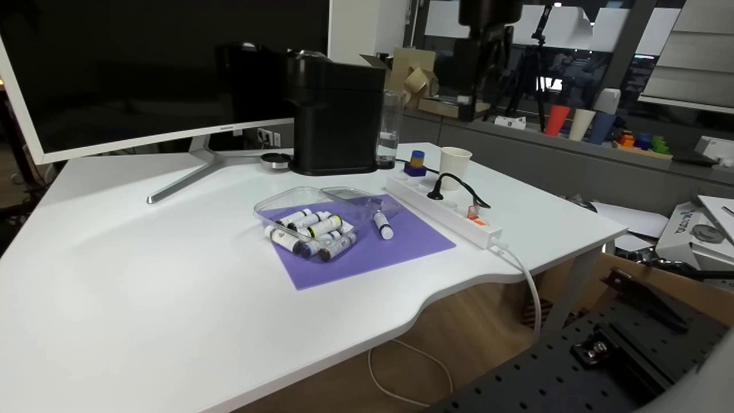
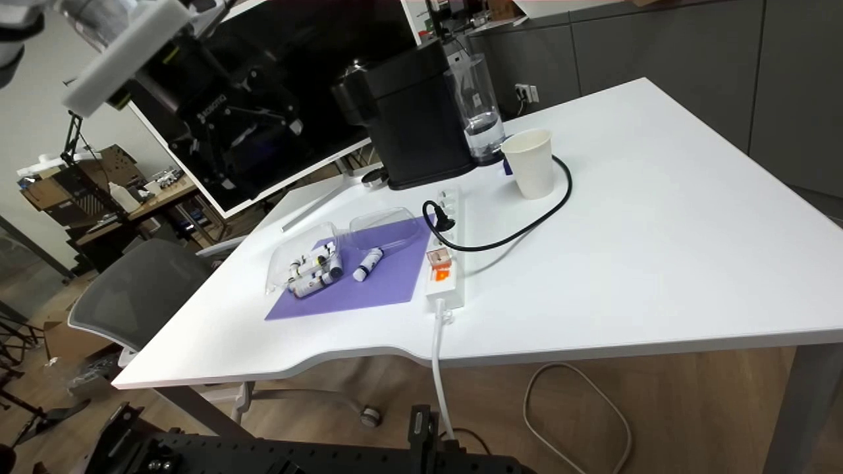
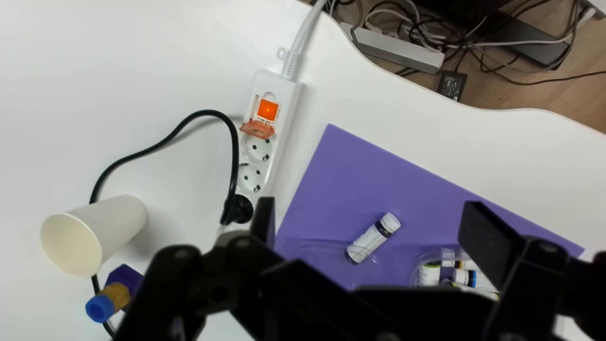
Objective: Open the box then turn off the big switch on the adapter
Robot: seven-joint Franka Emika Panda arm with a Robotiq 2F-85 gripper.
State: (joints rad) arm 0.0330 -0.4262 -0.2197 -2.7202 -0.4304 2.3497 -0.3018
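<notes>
The box [image 1: 270, 202] is a low clear plastic case with several white vials in it. Its lid [image 2: 388, 227] is folded open onto the purple mat. The box's rounded corner [image 3: 419, 265] shows in the wrist view; my gripper hides the rest. The adapter [image 2: 448, 289] is a long white power strip with a black plug. Its big switch [image 3: 268, 110] glows orange, and its clear reddish cover [image 3: 258, 128] stands flipped up beside it. My gripper [image 3: 369, 210] is open and empty, high above the table. It also shows in both exterior views [image 1: 476, 86] [image 2: 263, 155].
A loose vial [image 3: 373, 238] lies on the purple mat [image 3: 374, 175] by the lid. A white cup [image 2: 532, 164], a black cord [image 3: 156, 149] and coloured pieces [image 3: 113, 293] are near the strip. A black appliance [image 1: 338, 115] and a monitor [image 1: 143, 69] stand behind.
</notes>
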